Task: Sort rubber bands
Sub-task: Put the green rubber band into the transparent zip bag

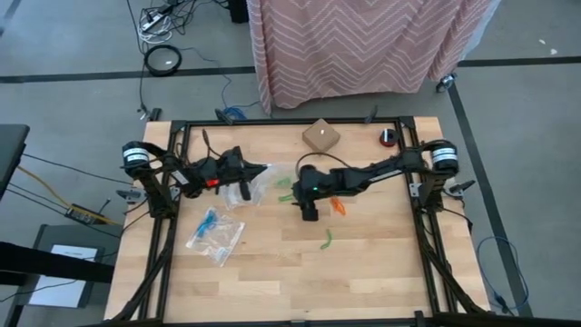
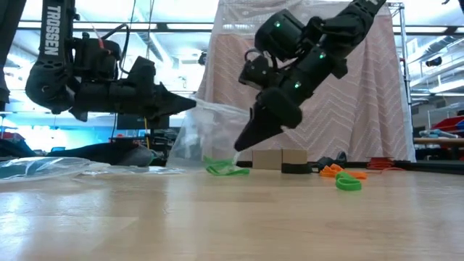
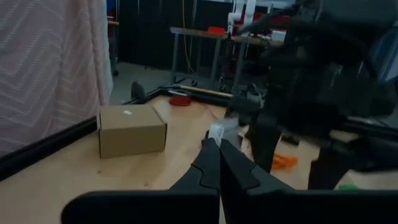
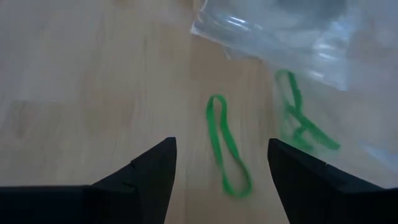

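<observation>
My left gripper reaches level from the table's left and is shut on a clear zip bag, which holds a green rubber band. My right gripper slants down from the right, open. It hovers over a loose green rubber band that lies flat on the wood beside the bag; its fingers stand on either side without touching it. More bands lie on the table: orange ones and a green one. A second clear bag with blue bands lies flat at the near left. My left gripper pinches the clear bag's upper edge between its two shut fingers, coming level from the table's left. The bag hangs below the fingers, and its lower part rests on the table.
A small cardboard box stands at the far middle of the table, with a small red and black thing near the far right corner. Bare wood stretches across the near half. A pink zigzag cloth hangs beyond the far edge.
</observation>
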